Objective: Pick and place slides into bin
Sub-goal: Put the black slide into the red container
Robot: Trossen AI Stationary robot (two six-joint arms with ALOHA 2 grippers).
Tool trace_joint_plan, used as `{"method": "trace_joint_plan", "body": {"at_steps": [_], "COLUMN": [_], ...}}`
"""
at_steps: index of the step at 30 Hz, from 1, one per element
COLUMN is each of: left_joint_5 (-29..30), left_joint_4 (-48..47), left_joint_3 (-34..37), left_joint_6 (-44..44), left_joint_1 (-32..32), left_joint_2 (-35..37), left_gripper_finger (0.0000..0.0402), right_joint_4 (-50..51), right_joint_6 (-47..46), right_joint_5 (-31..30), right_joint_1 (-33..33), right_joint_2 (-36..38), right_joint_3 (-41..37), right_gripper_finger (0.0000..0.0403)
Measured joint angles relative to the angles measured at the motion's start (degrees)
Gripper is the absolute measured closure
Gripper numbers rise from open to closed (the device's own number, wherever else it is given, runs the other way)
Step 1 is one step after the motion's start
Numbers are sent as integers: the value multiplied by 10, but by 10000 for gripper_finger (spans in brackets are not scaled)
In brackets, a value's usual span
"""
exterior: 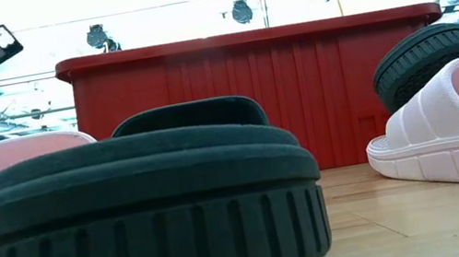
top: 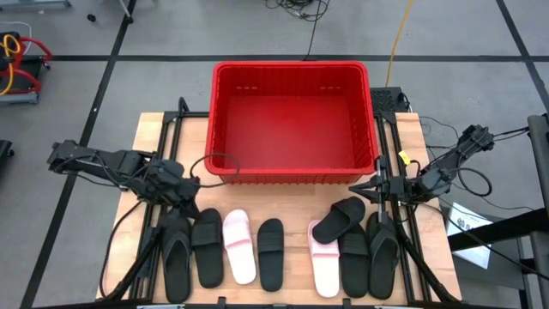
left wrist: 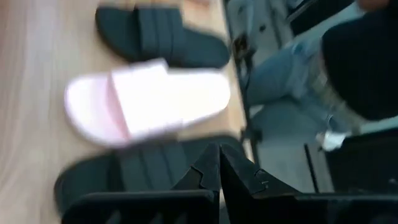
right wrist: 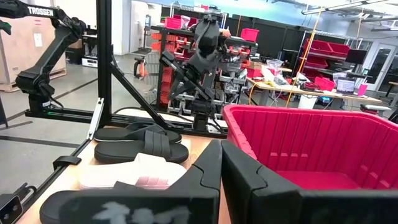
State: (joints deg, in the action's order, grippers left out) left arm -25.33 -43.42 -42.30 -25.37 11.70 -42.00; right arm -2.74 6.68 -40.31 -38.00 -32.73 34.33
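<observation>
We see a light wood surface (top: 283,296) with a black frame, standing on a grey floor (top: 171,34) marked with dark lines. Along its near edge lie the slides (top: 257,249) in a row: from the left, two black ones (top: 177,253) side by side, a pink one (top: 239,246), a black one (top: 270,251), another pink one (top: 324,257), then two more black ones (top: 382,253). One black slide (top: 338,220) lies tilted across the top of the second pink one.

Left gripper (top: 184,196) hangs well above the toe ends of the two black slides on the left, fingers (left wrist: 214,174) pressed together, holding nothing. Right gripper (top: 371,189) sits near the bin's right front corner, above the right-hand slides, fingers (right wrist: 217,168) also together and empty.

Behind the slides, the red bin (top: 292,120) stands at the far middle of the surface; no slides inside. A dark cable (top: 210,163) loops at its left front corner.

Room beyond: in the right wrist view, a workshop with shelving carrying red crates (right wrist: 180,23), benches and another dark arm (right wrist: 43,50) reading "TROSSEN". A yellow cable (top: 399,34) hangs from the ceiling behind the bin. A white sheet (top: 467,219) lies to the right; its print is too small to read. The left wrist view shows a person's jeans-clad leg (left wrist: 280,68) beside the surface.
</observation>
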Motion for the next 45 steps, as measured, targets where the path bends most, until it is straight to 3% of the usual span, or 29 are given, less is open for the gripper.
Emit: {"method": "trace_joint_plan", "body": {"at_steps": [6,14,23,36,45], "left_joint_5": [9,15,94,109,77], "left_joint_4": [-67,-83,-100,-117,-89], "left_joint_3": [0,0,0,7,85], "left_joint_6": [39,-14,-58,-41,4], "left_joint_1": [19,20,20,20,36], "left_joint_2": [0,0,0,0,0], "left_gripper_finger": [394,394,392,297,286], "right_joint_4": [0,0,-2,-18,-18], "right_joint_6": [0,0,0,0,0], "right_joint_5": [-1,-3,-4,-47,-47], "right_joint_1": [0,0,0,0,0], "right_joint_2": [0,0,0,0,0], "right_joint_3": [0,0,0,0,0], "right_gripper_finger": [403,403,403,403,403]}}
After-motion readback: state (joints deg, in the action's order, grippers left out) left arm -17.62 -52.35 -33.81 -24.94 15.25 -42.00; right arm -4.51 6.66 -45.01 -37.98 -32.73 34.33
